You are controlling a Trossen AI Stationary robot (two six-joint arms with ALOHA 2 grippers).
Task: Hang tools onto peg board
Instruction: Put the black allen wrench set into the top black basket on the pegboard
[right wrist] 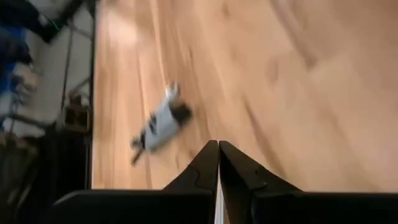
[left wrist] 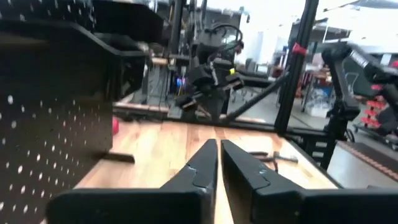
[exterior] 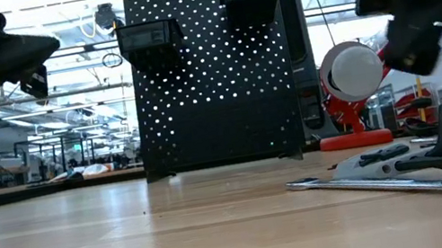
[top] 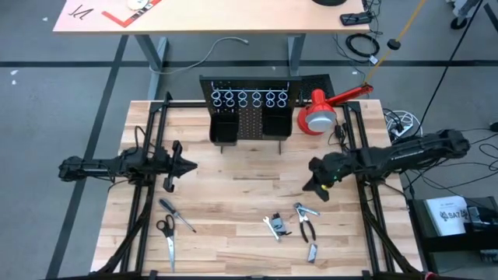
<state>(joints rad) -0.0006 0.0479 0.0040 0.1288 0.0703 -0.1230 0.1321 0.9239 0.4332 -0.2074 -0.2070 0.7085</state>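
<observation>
The black peg board [top: 249, 115] stands upright at the table's far middle, with a row of silver rings [top: 249, 98] and two black bins [exterior: 149, 36]. The tools lie flat on the near half of the table: a screwdriver [top: 177, 215], scissors [top: 166, 236], a wrench [exterior: 395, 182] among small metal pieces [top: 274, 225], and pliers [top: 305, 225]. My left gripper [top: 191, 165] hovers shut at the left, pointing level toward the table's middle. My right gripper [top: 313, 185] is shut too and slants down above the bare wood, with a small grey tool [right wrist: 163, 121] off to the side.
A red-and-white lamp [top: 319, 115] stands to the right of the peg board, with a flat black slotted panel [top: 315, 82] behind it. Black frame rails run along both table sides. Bare wood lies between the board and the tools.
</observation>
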